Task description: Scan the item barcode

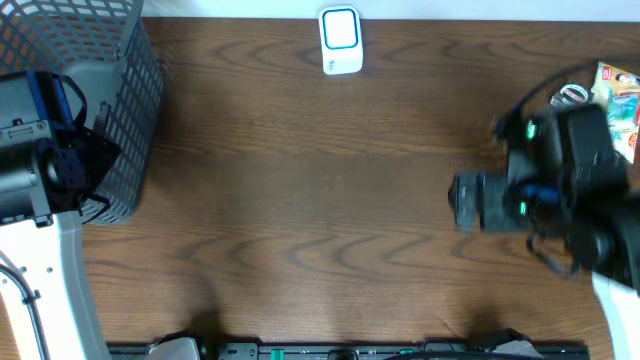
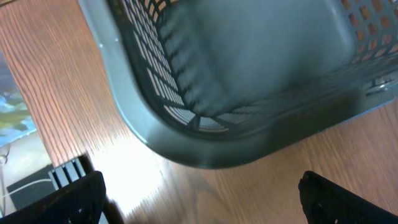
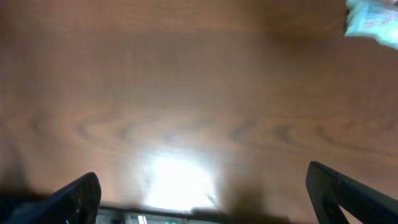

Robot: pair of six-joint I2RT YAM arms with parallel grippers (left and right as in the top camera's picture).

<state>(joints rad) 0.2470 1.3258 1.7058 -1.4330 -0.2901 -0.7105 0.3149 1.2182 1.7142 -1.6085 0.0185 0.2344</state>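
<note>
I see the left gripper by the basket at 9 o'clock, the right gripper near the packet at 3, and the scanner at 12, with both jaws apart and empty.

I see the worktop with a basket on its far left corner. A scanner stands at the middle of the far edge, well apart from the basket. At the far right edge lies a packet, partly hidden behind my right arm, which reaches over the worktop's right side. My left arm sits at the left, beside the basket. In the left wrist view, the basket's corner lies just ahead of the jaws.
</note>
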